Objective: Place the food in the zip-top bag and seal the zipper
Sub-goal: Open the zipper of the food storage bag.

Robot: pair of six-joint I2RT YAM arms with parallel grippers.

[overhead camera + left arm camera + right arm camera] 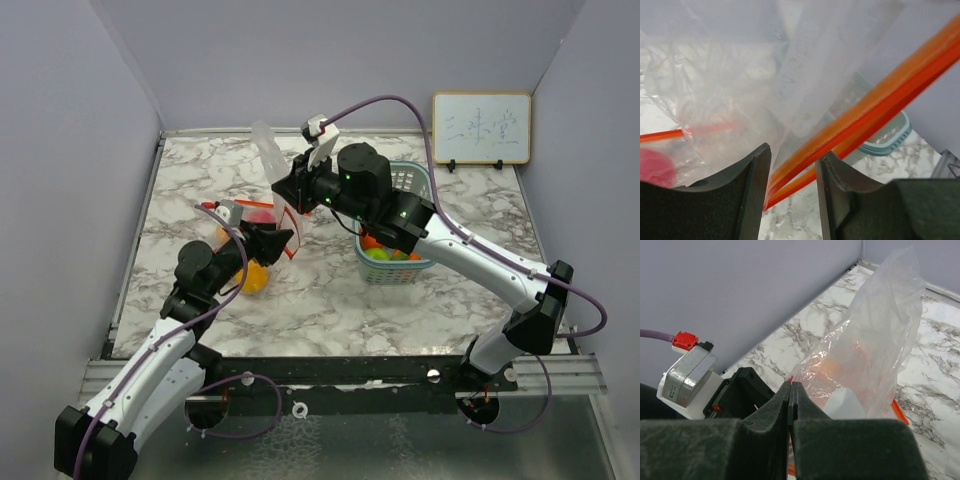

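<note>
While the right gripper [790,386] has its two fingers pressed fully together on a fold of the zip-top bag [875,335], the film rises from the pinch as a crinkled, upright sheet above the marble table [940,365]. In the top view the right gripper [291,196] sits left of the teal basket [420,180], and the zip-top bag [268,150] stands up behind it toward the back wall.

The left gripper [792,156] has its fingers [747,185] apart with a moderate gap. The orange-red zipper [875,107] runs diagonally through that gap from lower left to upper right. Contact between pads and strip cannot be confirmed; the strip's lower end lies close against the left-hand finger.

Of the food, a pink piece [654,169] shows through the film at the left edge of the left wrist view. In the top view a red piece [260,215] and a yellow-orange piece [254,280] lie at the bag's lower part beside the left gripper [272,240]. Green and orange pieces [385,250] rest in the basket, apart from the bag
</note>
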